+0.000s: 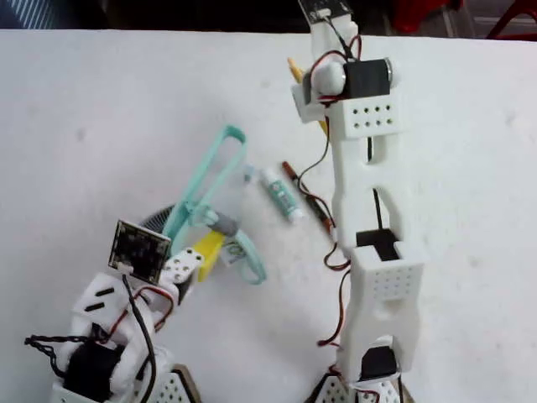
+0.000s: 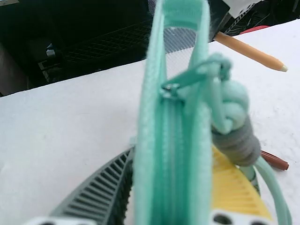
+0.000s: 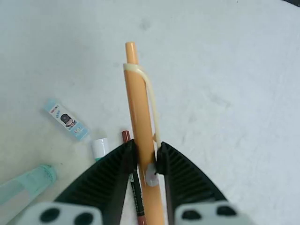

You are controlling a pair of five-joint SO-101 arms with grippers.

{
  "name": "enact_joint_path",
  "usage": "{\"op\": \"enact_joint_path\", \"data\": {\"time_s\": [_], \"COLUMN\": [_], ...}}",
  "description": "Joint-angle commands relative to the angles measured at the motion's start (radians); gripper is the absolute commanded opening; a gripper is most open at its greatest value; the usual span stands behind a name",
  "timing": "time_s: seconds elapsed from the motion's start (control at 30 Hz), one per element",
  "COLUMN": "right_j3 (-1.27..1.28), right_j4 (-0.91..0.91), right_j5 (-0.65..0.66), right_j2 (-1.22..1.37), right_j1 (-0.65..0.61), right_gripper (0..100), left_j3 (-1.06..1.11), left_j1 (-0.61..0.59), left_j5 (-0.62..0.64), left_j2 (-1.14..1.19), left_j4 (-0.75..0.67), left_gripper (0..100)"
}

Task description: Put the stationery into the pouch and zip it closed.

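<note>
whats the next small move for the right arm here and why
Probably carry the right claw across toward the pouch mouth. It is already shut on the orange pen, and the left claw holds the pouch on edge with its zip part open, so the pen looks ready to go in.

A white table (image 1: 101,126) spreads across the high view, its matte surface marked by a few faint grey smudges (image 3: 145,23). Beyond its far edge the room is dark. A red object (image 1: 419,13) sits there toward one corner, and a blue-and-white striped item (image 1: 29,13) toward the other. Past the table edge stands a dark mesh grille (image 2: 108,42).
</note>
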Motion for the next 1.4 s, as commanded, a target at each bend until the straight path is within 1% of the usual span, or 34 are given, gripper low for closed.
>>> {"op": "enact_joint_path", "data": {"time_s": [0.0,0.2,0.27,0.37,0.5,0.6,0.7,0.83,1.03,1.1,1.37], "right_j3": [-0.049,-0.048,-0.012,0.120,0.305,0.391,0.456,0.545,0.629,0.675,1.025], "right_j4": [0.025,0.027,0.027,0.027,0.022,0.001,-0.041,-0.107,-0.122,-0.153,-0.414], "right_j5": [0.002,0.002,0.002,0.000,0.000,0.000,0.005,0.008,0.009,0.008,0.002], "right_j2": [-0.088,-0.242,-0.294,-0.406,-0.581,-0.700,-0.797,-0.903,-1.064,-1.115,-1.302], "right_j1": [-0.008,-0.018,-0.022,-0.067,-0.166,-0.239,-0.278,-0.275,-0.280,-0.280,-0.282], "right_gripper": [1.7,1.7,1.7,1.7,1.7,1.7,1.7,1.7,1.7,1.7,2.0], "left_j3": [-0.006,-0.006,-0.006,-0.006,-0.006,-0.006,-0.006,-0.006,-0.006,-0.006,-0.006], "left_j1": [-0.002,-0.002,-0.002,-0.001,0.001,0.002,0.002,0.001,0.001,0.001,-0.002], "left_j5": [0.009,0.009,0.009,0.009,0.009,0.009,0.009,0.009,0.009,0.009,0.009], "left_j2": [0.001,0.001,0.001,0.001,0.001,0.001,0.001,0.001,0.001,0.001,0.001], "left_j4": [0.003,0.003,0.003,0.003,0.003,0.003,0.003,0.003,0.003,0.003,0.003], "left_gripper": [25,25,25,25,25,25,25,25,25,25,25]}}
